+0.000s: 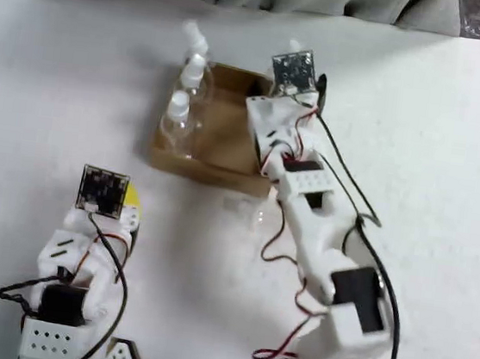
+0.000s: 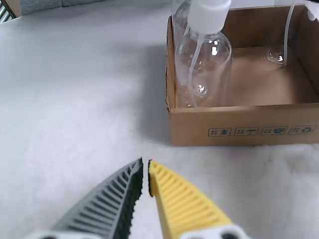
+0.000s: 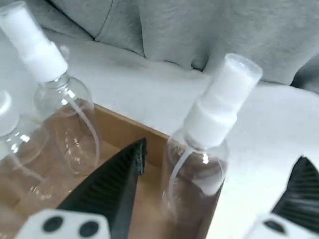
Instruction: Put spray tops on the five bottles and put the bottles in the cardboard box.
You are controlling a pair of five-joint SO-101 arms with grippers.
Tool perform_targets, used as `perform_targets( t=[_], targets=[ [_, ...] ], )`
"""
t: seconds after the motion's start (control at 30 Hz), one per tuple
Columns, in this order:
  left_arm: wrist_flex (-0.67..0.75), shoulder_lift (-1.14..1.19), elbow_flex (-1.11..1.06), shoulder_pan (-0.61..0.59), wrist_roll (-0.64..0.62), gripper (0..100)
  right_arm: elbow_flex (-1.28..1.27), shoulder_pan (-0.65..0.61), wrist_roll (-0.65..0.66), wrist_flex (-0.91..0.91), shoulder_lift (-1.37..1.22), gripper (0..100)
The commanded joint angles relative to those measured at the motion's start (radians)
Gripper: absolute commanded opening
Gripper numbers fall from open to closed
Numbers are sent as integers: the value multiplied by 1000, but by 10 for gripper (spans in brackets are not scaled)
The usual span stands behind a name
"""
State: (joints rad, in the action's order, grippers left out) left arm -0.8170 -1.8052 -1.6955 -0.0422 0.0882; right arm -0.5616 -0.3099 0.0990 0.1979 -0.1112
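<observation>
Standing wide apart, the two black fingers [image 3: 119,184] of the right gripper [image 3: 222,153] have one clear bottle [image 3: 197,174] between them. As far as the right wrist view shows, neither finger touches it. This bottle carries a white spray top [image 3: 219,99] and stands upright in a corner of the cardboard box [image 3: 124,130], just ahead of the gripper. Past one of the fingers, deeper in the same box, the other bottles [image 1: 178,110] stand upright in a row along the opposite wall. There are three of them in the high view, each with a spray top on. Beyond the box, further ahead of the right gripper, a grey cloth [image 3: 199,30] lies at the edge of the white table [image 2: 75,99].

The left gripper [image 2: 145,172] is low over the table, well apart from the right one. Its grey finger and its yellow finger meet at the tips, and nothing is between them. The cardboard box is in front of this gripper, near but not touching, and turns a side wall with small printed signs to it. Just behind that wall, at the nearer corner, stands one of the bottles from the row.
</observation>
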Motion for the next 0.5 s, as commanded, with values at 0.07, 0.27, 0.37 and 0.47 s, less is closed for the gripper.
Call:
perform_targets(
  t=[0.07,0.27,0.37,0.47],
  targets=[
    [0,-27,3,-12,9,24,-71,-2,6,-188,288,376],
    [-3,-27,3,-12,9,24,-71,-22,14,-521,522,374],
    [-3,-27,3,-12,9,24,-71,-22,14,-707,627,373],
    [-5,-27,3,-12,9,24,-71,-18,15,-874,722,373]
  ],
)
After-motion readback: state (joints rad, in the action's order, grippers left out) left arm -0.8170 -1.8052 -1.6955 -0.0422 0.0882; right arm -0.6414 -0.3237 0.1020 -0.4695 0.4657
